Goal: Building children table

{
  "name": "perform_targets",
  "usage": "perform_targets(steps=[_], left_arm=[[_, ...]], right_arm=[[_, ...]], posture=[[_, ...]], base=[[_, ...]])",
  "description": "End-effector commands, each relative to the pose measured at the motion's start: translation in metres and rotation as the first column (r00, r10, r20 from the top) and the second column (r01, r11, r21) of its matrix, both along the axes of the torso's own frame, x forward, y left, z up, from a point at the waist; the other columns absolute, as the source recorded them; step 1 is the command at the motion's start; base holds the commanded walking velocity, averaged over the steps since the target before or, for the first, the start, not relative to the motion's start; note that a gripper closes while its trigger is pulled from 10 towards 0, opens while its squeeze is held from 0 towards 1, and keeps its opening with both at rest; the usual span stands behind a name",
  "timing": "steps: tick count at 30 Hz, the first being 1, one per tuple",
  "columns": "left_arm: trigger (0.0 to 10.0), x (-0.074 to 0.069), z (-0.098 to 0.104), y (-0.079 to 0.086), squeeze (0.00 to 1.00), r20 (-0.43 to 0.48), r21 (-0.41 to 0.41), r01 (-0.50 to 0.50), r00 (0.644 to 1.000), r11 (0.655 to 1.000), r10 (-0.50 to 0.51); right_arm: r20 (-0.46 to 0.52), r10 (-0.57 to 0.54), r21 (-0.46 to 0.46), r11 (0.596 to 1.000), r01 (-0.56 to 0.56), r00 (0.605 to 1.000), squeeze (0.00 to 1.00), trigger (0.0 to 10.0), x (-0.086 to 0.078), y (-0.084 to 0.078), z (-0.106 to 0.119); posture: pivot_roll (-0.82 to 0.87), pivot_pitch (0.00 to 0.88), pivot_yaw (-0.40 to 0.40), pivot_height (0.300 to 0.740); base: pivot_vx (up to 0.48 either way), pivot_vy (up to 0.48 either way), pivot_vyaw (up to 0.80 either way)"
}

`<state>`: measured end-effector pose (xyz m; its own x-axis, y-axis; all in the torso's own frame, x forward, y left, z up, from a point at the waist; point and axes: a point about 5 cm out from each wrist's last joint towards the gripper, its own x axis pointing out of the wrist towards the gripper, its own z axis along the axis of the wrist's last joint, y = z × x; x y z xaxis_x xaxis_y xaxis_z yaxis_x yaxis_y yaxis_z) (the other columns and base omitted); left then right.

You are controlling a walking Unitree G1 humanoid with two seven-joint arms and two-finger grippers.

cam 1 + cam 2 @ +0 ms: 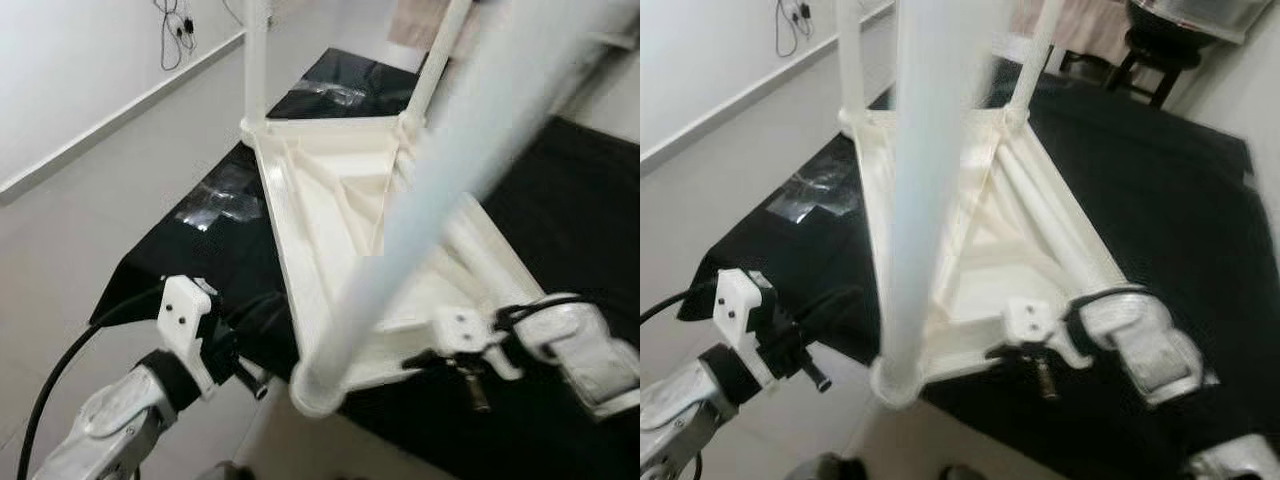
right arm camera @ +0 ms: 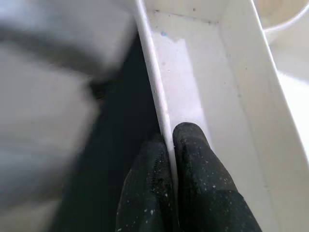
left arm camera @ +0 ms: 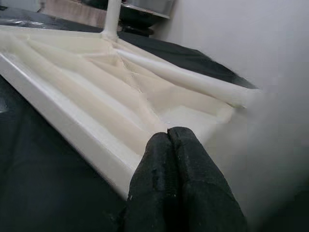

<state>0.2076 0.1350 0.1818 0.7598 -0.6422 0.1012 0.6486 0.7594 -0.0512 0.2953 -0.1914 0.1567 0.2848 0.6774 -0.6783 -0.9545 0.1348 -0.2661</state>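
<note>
White plastic children's tabletop [image 1: 330, 215], square, lying underside up on a black cloth. Ribbed underside exposed. White tubular legs [image 1: 254, 60] stand upright from its corners.

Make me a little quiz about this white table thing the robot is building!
1. True or false: the tabletop lies upside down on a black cloth.
2. What does the right tool pinch? A) a leg B) the rim C) a cable
3. Fill in: the left tool has its fingers ____ (open or shut).

Key: 1 true; 2 B; 3 shut.
</note>
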Motion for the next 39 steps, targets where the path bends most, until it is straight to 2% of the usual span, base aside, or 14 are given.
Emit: perform_targets(steps=[1,5,6,13,17,22,23,24,30,32,36,37,38,39], left_arm=[[10.0,-0.002,-0.004,0.001,0.0,-0.019,0.007,-0.003,1.0,1.0,0.003],[10.0,-0.002,-0.004,0.001,0.0,-0.019,0.007,-0.003,1.0,1.0,0.003],[10.0,-0.002,-0.004,0.001,0.0,-0.019,0.007,-0.003,1.0,1.0,0.003],[10.0,-0.002,-0.004,0.001,0.0,-0.019,0.007,-0.002,1.0,1.0,0.002],[10.0,-0.002,-0.005,0.001,0.0,-0.018,0.006,-0.001,1.0,1.0,0.001],[10.0,-0.001,-0.005,0.001,0.0,-0.019,0.006,0.0,1.0,1.0,0.0],[10.0,-0.001,-0.005,0.001,0.0,-0.019,0.007,0.002,1.0,1.0,-0.002],[10.0,-0.001,-0.005,0.001,0.0,-0.019,0.008,0.003,1.0,1.0,-0.003],[10.0,-0.001,-0.006,0.001,0.0,-0.02,0.009,0.004,1.0,1.0,-0.003],[10.0,-0.001,-0.006,0.001,0.0,-0.019,0.011,0.003,1.0,1.0,-0.003],[10.0,-0.001,-0.007,0.001,0.0,-0.018,0.016,0.001,1.0,1.0,-0.001],[10.0,-0.001,-0.007,0.001,0.0,-0.017,0.022,-0.002,1.0,1.0,0.003],[10.0,-0.001,-0.007,0.001,0.0,-0.017,0.022,-0.002,1.0,1.0,0.003],[10.0,-0.001,-0.007,0.001,0.0,-0.014,0.029,-0.006,1.0,1.0,0.006]], right_arm=[[0.134,-0.318,0.025,0.948,0.317,0.939,0.0,0.0,0.027,-0.016,0.004],[0.152,-0.373,0.044,0.928,0.37,0.916,0.0,0.0,0.032,-0.014,0.007],[0.186,-0.426,0.066,0.905,0.421,0.885,0.0,10.0,0.036,-0.01,0.011],[0.175,-0.425,0.062,0.905,0.421,0.888,0.0,10.0,0.029,-0.001,0.01],[0.141,-0.321,0.154,0.942,0.299,0.937,0.0,10.0,0.021,0.019,0.016],[0.128,-0.27,0.214,0.947,0.239,0.954,0.0,10.0,0.017,0.029,0.021],[0.108,-0.235,0.299,0.934,0.194,0.966,0.61,10.0,0.014,0.044,0.029],[0.086,-0.216,0.386,0.907,0.167,0.973,1.0,10.0,0.011,0.059,0.036],[0.058,-0.23,0.488,0.855,0.173,0.971,1.0,10.0,0.01,0.077,0.044],[0.103,-0.372,0.537,0.802,0.264,0.922,1.0,10.0,0.021,0.087,0.047],[0.117,-0.418,0.562,0.776,0.287,0.901,0.97,10.0,0.024,0.089,0.047],[0.123,-0.411,0.56,0.78,0.279,0.903,0.62,10.0,0.023,0.086,0.048],[0.123,-0.411,0.56,0.78,0.279,0.903,0.62,10.0,0.023,0.086,0.048],[0.132,-0.407,0.555,0.786,0.273,0.904,0.27,10.0,0.024,0.08,0.049]], posture=[[0.03,0.16,-0.117,0.74],[0.03,0.162,-0.117,0.74],[0.03,0.162,-0.118,0.74],[0.03,0.162,-0.118,0.74],[0.03,0.158,-0.116,0.74],[0.03,0.158,-0.116,0.74],[0.03,0.154,-0.116,0.74],[0.03,0.154,-0.116,0.74],[0.03,0.15,-0.116,0.74],[0.04,0.143,-0.115,0.74],[0.04,0.14,-0.115,0.74],[0.04,0.138,-0.114,0.74],[0.04,0.138,-0.114,0.74],[0.04,0.138,-0.114,0.74]], base=[[0.0,0.0,0.0],[0.0,0.0,0.0],[0.0,0.0,0.0],[0.0,0.0,0.0],[0.0,0.0,0.0],[0.0,0.0,0.0],[0.0,0.0,0.0],[0.0,0.0,0.0],[0.0,0.0,0.0],[0.0,0.0,0.0],[0.0,0.0,0.0],[0.0,0.0,0.0],[0.0,0.0,0.0],[0.0,0.0,0.0]])
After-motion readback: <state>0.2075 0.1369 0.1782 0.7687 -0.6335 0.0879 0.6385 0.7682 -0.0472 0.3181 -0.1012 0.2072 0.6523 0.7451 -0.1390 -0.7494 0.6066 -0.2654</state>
